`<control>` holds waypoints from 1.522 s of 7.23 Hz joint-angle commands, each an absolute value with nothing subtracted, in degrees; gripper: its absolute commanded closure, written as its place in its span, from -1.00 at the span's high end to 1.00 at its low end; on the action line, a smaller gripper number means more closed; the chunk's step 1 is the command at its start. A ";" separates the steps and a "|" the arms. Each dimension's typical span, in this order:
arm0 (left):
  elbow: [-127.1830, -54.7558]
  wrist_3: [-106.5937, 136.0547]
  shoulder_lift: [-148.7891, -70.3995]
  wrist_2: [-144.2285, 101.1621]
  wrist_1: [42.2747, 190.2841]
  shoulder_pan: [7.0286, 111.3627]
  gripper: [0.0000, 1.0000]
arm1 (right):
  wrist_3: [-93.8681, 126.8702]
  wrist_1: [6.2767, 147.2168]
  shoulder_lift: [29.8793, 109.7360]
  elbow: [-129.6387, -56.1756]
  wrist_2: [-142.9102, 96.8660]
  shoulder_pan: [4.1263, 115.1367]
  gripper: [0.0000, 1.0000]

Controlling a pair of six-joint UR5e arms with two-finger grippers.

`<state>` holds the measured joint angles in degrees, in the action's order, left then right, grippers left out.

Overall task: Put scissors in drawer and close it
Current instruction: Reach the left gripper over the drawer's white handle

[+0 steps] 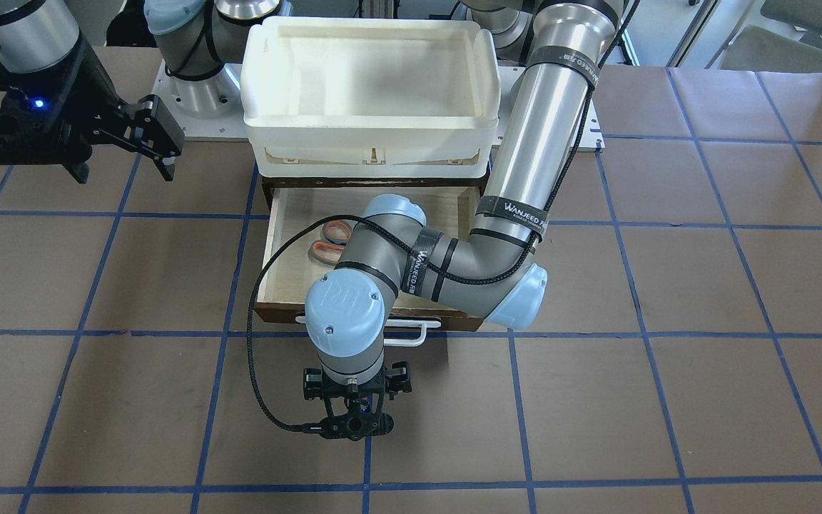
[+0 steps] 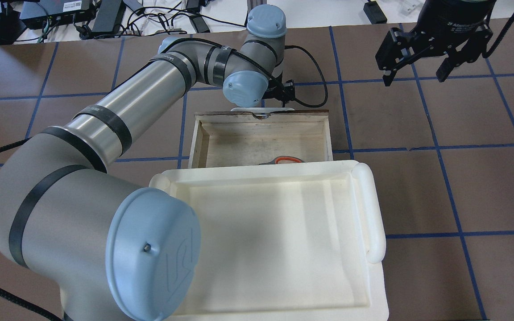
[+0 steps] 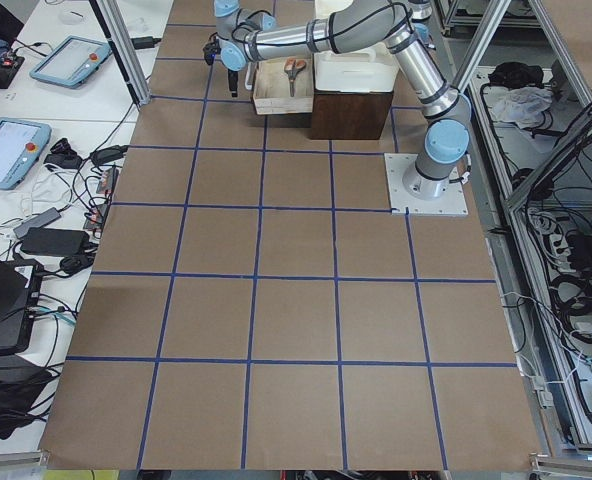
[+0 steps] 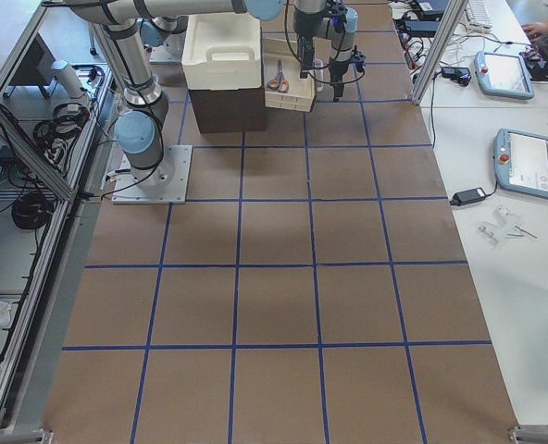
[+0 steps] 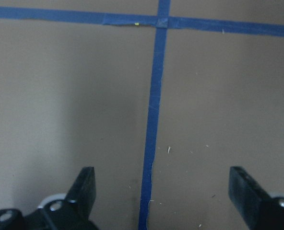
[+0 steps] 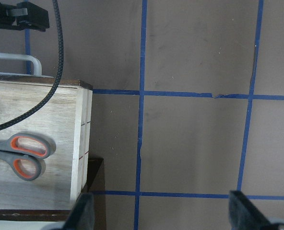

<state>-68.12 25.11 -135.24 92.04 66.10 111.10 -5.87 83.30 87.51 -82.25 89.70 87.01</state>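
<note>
The scissors [image 6: 24,155] lie flat inside the open drawer [image 1: 269,246], and nothing touches them. The left gripper [image 5: 162,178] points down at the table [image 5: 60,96] just in front of the drawer's white handle [image 1: 417,333], its jaws wide apart with nothing between them. The right gripper [image 2: 414,75] hangs off to the side, jaws apart and holding nothing.

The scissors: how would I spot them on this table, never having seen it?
Find the big white tray on the brown table; beneath it a wooden drawer stands pulled open. The scissors lie flat on its pale floor, small, with grey handle loops lined orange-red.
</note>
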 commanded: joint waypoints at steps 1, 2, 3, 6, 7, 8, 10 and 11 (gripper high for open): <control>-68.12 25.22 -135.44 91.76 70.46 111.36 1.00 | -6.06 83.41 87.19 -82.27 89.65 87.01 1.00; -68.12 25.22 -135.53 89.67 71.18 111.36 1.00 | -6.06 83.41 86.93 -82.27 89.74 87.01 1.00; -68.20 25.22 -135.61 89.30 71.80 111.36 1.00 | -6.41 83.41 86.84 -82.27 89.74 87.01 1.00; -68.20 25.05 -134.83 89.30 74.35 111.80 1.00 | -8.17 83.32 86.92 -82.27 90.00 86.92 1.00; -68.20 25.14 -134.56 89.30 74.36 112.06 1.00 | -8.09 83.32 86.92 -82.27 89.83 87.01 1.00; -68.20 25.14 -134.39 89.30 74.79 112.15 1.00 | -8.00 83.23 86.84 -82.27 89.56 87.01 1.00; -68.20 25.05 -133.68 89.30 76.11 112.15 1.00 | -8.09 83.41 86.75 -82.27 89.21 87.01 1.00; -68.20 25.05 -133.16 89.21 76.64 112.24 1.00 | -8.26 83.50 86.75 -82.27 89.21 87.01 1.00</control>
